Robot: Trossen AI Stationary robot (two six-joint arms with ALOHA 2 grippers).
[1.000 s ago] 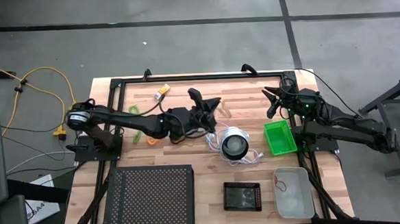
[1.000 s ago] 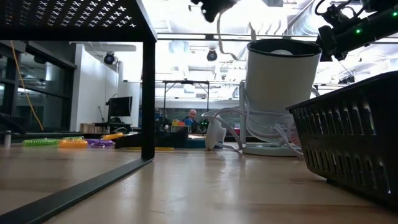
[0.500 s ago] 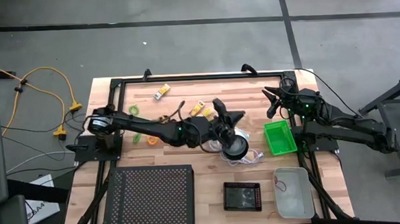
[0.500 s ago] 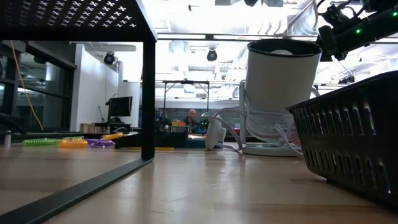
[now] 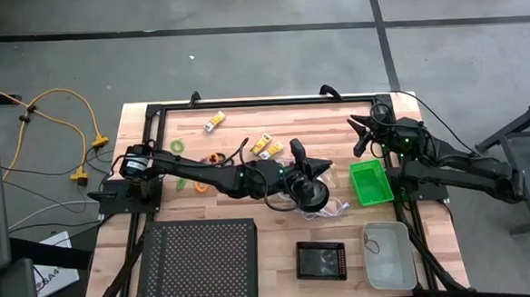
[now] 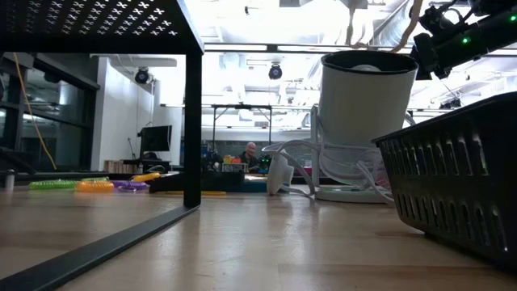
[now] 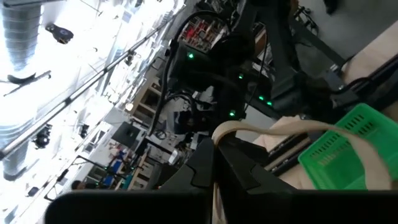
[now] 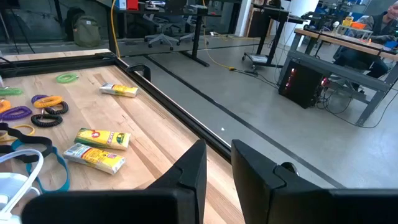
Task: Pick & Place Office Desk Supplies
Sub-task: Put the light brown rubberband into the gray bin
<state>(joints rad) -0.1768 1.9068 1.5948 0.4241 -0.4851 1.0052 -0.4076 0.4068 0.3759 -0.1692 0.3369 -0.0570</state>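
Front trays: nearest you on the worktop (image 5: 245, 113) sit a black mesh tray (image 5: 198, 252), a small black tray (image 5: 321, 259) and a clear tray (image 5: 388, 251).
Middle: the round white-and-black object (image 5: 310, 193) stands beside the green tray (image 5: 369, 181).
Left gripper (image 5: 308, 164): reaches from the left side to just above the round object. It is clenched on a tan band (image 7: 292, 127).
Band, by view: only the left wrist view shows you the band arching out from the fingers with the green tray beyond. From above it cannot be made out.
Supplies: farther back lie the yellow-and-white packs (image 8: 102, 138), the teal cord (image 8: 59, 165), and the purple loops (image 8: 15, 114) near a green loop (image 8: 67, 78).
Writing: the packs carry a red mark and print that you cannot read.
Low view: loops show as a flat coloured row at the left, and a person (image 6: 250, 153) sits far off in the room.
Right gripper (image 5: 364, 130): waits over the far right corner, fingers a little apart, grasping nothing.
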